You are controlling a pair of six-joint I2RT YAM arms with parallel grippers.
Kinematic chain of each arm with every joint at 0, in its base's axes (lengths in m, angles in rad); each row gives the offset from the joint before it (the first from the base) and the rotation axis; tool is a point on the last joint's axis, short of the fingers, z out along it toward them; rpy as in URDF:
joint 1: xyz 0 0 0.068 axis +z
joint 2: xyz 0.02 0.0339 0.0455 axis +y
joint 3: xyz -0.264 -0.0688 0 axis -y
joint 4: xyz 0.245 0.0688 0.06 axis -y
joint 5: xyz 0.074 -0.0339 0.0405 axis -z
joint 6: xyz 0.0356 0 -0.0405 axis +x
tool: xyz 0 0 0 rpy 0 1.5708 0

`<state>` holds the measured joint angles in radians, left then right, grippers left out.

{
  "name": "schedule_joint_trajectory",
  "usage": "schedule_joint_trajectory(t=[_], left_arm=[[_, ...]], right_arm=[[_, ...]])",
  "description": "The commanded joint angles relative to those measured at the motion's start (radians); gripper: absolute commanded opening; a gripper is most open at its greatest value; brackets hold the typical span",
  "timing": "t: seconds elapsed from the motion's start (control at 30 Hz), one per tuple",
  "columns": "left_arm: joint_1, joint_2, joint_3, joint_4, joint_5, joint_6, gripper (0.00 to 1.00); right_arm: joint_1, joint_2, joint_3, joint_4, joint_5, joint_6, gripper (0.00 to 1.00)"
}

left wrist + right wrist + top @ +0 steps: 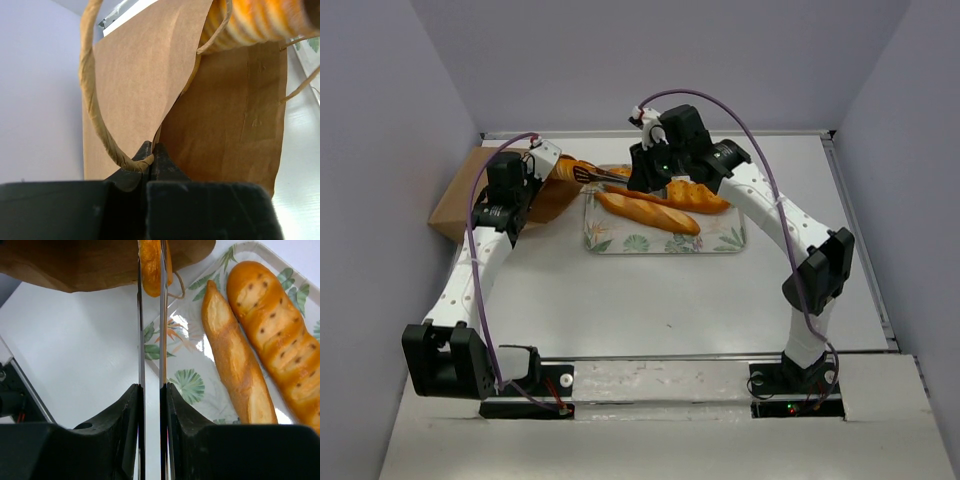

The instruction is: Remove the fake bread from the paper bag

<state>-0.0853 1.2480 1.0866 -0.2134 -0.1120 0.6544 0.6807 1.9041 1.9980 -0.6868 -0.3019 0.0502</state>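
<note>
My left claw (151,152) is closed hard on the mouth of the paper bag (145,75). It pinches the paper edge together with the foot of one twisted handle (92,95), and that anchors the bag at the far left of the counter (670,300). My right claw (582,175) has a pair of long metal tongs drawn almost together on the end of one loaf (150,270) of the fake bread, just where it pokes out of the bag's mouth. The rest of that loaf is hidden inside. Two more loaves (235,360) lie side by side on the leaf-patterned tray (720,242), which sits just beside the bag. I judge the job more than half done, with the draw-out as the step in hand. To do it well I should hold my left side steady and pull with my right along the loaf's own length, not across it, since narrow tongs on a glossy crust could slip or let it swivel. A slight lift should carry it over the bag's lower lip and then the tray's raised rim. The other handle loop (176,287) hangs near the loaf and could snag it, so I would go slowly at first. The side wall (380,200) stands close to the bag on the left, so I have no room there. Open counter lies on the near side and to the right past the tray, and the tray's bare strip nearest the bag looks like the natural place to set the loaf down.
</note>
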Motion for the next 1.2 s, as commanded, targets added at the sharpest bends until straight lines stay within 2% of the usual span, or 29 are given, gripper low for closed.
schedule_joint_trajectory(t=[0.0, 0.2, 0.43, 0.87, 1.17], left_arm=[[0.002, 0.001, 0.007, 0.043, -0.075, -0.018, 0.0], [0.002, 0.021, 0.002, 0.074, -0.087, -0.013, 0.0], [0.005, 0.067, 0.044, 0.1, -0.135, -0.004, 0.0], [0.055, 0.143, 0.088, 0.195, -0.178, 0.045, 0.0], [0.059, 0.14, 0.084, 0.206, -0.178, 0.059, 0.0]], right_arm=[[-0.064, -0.153, -0.039, 0.053, -0.048, 0.12, 0.01], [-0.125, -0.26, -0.123, 0.041, -0.077, 0.154, 0.01], [-0.159, -0.306, -0.116, -0.029, -0.137, 0.208, 0.01], [-0.188, -0.393, -0.048, -0.341, -0.132, 0.255, 0.01], [-0.199, -0.45, -0.094, -0.388, -0.166, 0.321, 0.01]])
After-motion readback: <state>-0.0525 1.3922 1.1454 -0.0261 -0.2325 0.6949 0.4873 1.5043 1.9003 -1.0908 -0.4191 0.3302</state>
